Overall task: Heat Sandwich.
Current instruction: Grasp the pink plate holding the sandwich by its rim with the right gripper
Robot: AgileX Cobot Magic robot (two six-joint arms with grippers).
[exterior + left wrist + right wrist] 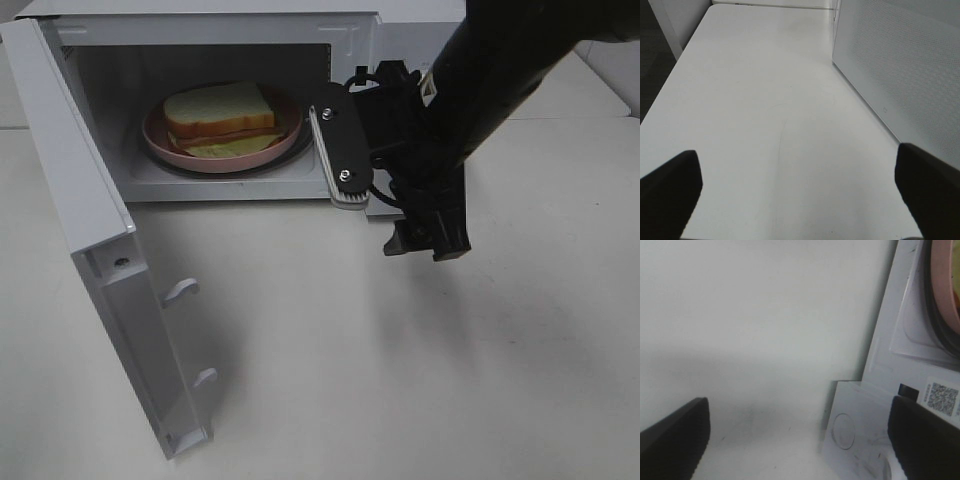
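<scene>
Exterior high view: the sandwich (222, 118) lies on the pink plate (155, 140) inside the open microwave (200, 25). The right claw (338, 160) stands at the cavity's right edge, and one finger conceals the other.

Left wrist view: the left claw (800, 195) is spread over the surface (765, 100), its fingers cut off by the frame.

Right wrist view: the fingers (675, 440) are spread and hold nothing. Only the plate's rim shows.

High camera overlooks microwave (200, 25) and table (350, 380); wrist cameras skim that table.
</scene>
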